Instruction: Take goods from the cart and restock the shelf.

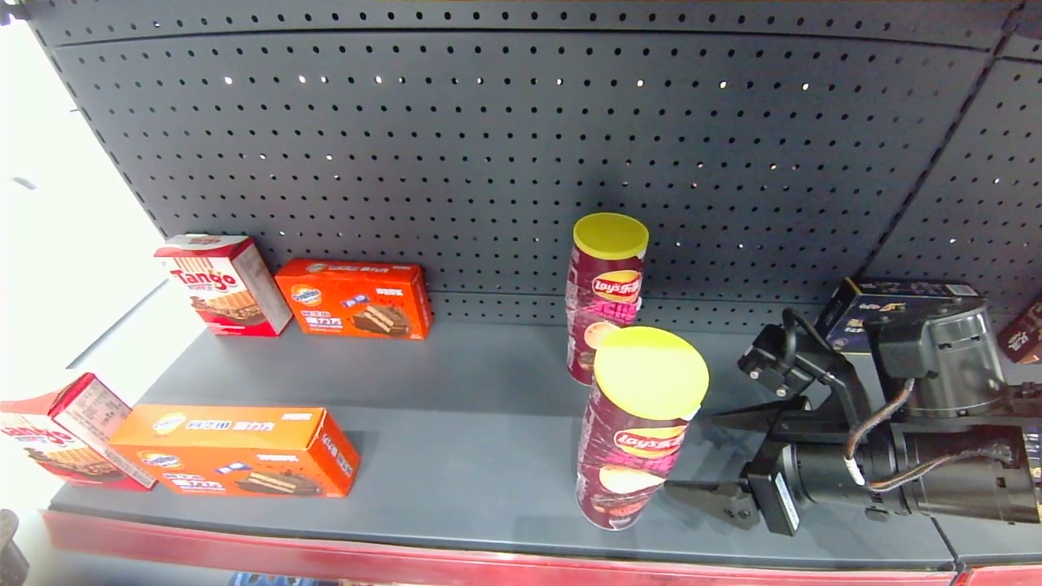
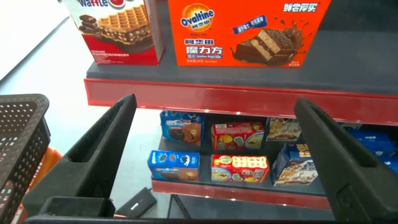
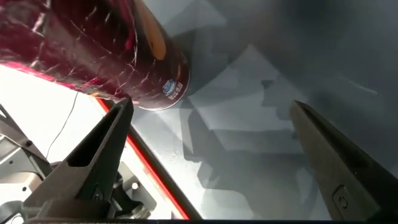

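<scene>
Chip can stands upright near the front edge of the shelf. Your right gripper, low over that shelf, holds nothing, fingers spread. Back out crookedly and a finger could tip it over the edge.

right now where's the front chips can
In the head view the front chips can stands right of centre at the shelf edge, beside the right gripper.

The near tall chip can is maroon with a red-and-yellow logo and a yellow-green plastic lid; the far chip can behind it matches. Left of the near can, one flat cardboard box is bright orange and its neighbour carton is red and white. The perforated metal back panel behind is dark grey, dotted with holes.
</scene>
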Available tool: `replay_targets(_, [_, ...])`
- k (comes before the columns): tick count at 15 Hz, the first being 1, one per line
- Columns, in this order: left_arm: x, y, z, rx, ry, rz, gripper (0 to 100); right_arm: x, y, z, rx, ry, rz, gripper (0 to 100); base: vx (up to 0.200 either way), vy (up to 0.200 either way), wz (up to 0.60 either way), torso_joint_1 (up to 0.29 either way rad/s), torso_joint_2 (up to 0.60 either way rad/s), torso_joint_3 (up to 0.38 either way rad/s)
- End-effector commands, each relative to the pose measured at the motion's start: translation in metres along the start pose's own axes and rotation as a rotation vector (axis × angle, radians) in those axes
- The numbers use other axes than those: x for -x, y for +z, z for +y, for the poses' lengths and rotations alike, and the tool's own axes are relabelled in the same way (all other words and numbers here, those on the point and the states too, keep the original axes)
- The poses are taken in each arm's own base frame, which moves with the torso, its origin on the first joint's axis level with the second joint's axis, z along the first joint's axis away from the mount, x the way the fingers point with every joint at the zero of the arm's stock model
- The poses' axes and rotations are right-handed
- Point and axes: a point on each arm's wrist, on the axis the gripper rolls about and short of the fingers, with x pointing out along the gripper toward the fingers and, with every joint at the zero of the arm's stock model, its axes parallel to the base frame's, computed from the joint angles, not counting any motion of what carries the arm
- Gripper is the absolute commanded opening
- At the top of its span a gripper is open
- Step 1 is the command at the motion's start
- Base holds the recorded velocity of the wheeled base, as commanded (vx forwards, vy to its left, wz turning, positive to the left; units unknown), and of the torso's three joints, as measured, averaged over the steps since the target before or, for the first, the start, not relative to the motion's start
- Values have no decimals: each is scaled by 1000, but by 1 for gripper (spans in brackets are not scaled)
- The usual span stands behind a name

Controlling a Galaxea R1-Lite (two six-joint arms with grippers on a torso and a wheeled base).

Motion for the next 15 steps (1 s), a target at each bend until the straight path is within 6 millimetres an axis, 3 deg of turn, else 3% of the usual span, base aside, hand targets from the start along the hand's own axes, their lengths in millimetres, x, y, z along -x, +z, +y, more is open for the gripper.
replay_targets(1, [0,0,0,0,0,3,100,1,0,0,0,-6,-1,100,0,0,0,0,0,0])
replay_targets(15, [0,0,0,0,0,1,100,-16,7,4,16,21,12,100,0,0,0,0,0,0])
